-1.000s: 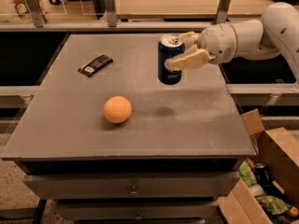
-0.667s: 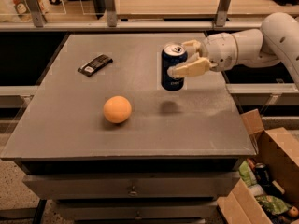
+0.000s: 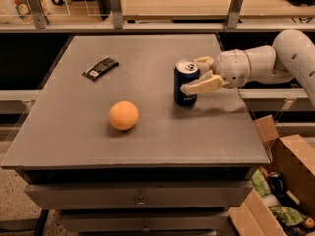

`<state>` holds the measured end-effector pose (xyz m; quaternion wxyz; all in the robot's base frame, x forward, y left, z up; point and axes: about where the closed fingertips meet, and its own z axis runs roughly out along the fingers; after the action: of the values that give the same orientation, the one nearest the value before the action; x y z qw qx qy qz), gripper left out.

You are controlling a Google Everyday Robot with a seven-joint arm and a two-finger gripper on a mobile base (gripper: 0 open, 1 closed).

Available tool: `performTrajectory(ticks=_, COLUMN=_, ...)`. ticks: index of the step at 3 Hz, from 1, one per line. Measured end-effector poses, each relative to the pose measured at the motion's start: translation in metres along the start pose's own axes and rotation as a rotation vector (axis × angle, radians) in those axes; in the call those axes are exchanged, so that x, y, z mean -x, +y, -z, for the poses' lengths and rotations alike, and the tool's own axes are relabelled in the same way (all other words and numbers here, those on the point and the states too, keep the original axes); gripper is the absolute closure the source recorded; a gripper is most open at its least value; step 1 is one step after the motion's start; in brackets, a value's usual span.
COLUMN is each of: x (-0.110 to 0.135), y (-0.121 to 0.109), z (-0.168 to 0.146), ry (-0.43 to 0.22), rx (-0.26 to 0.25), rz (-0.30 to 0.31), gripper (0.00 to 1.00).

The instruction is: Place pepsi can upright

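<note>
The pepsi can [image 3: 185, 84] is dark blue with a silver top. It stands upright on the grey table [image 3: 147, 132], right of centre, its base at or just above the tabletop. My gripper [image 3: 197, 75] reaches in from the right, one finger [image 3: 202, 86] in front of the can and the other behind it at its top. The fingers are opening around the can.
An orange ball [image 3: 123, 115] lies left of the can near the table's middle. A flat black packet [image 3: 100, 68] lies at the back left. An open cardboard box [image 3: 280, 191] with clutter stands on the floor at the right. A rail with posts runs behind the table.
The gripper has carried the can lower and a little toward the table's front, down to the tabletop. Ball and packet have not moved.
</note>
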<state>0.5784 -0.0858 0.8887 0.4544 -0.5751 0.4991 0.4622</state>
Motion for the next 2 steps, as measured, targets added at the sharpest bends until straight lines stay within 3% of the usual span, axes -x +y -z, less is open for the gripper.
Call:
performTrajectory(ticks=1, x=-0.0097, y=0.0001, z=0.0033, ry=0.004, rx=-0.003, rz=0.0, gripper=0.14)
performTrajectory(ticks=2, x=-0.0188, y=0.0007, z=0.0045, ry=0.006, rx=-0.004, rz=-0.002, gripper=0.0)
